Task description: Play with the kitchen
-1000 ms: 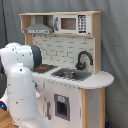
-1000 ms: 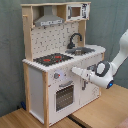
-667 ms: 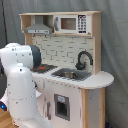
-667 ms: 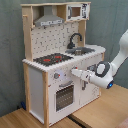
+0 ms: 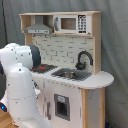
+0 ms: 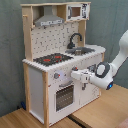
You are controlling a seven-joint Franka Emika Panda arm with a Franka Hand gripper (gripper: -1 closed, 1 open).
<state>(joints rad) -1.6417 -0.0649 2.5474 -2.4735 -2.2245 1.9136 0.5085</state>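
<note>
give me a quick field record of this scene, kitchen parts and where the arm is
kitchen: white and light-wood toy unit
hob: black, red rings
sink: grey basin, beside hob
tap: black, arched, behind sink
oven door: front, shut
hood: grey, upper shelf
pincer: at the front panel, above the oven door

In the second exterior view the kitchen (image 6: pixel 55 65) stands on a wooden table top with the hob (image 6: pixel 52 59) on its worktop, the sink (image 6: pixel 82 50) to the second exterior view's right of it, the tap (image 6: pixel 75 39) behind the sink, and the hood (image 6: pixel 48 20) above the hob. The gripper (image 6: pixel 75 76) sits before the cabinet front, above the oven door (image 6: pixel 64 96).
</note>
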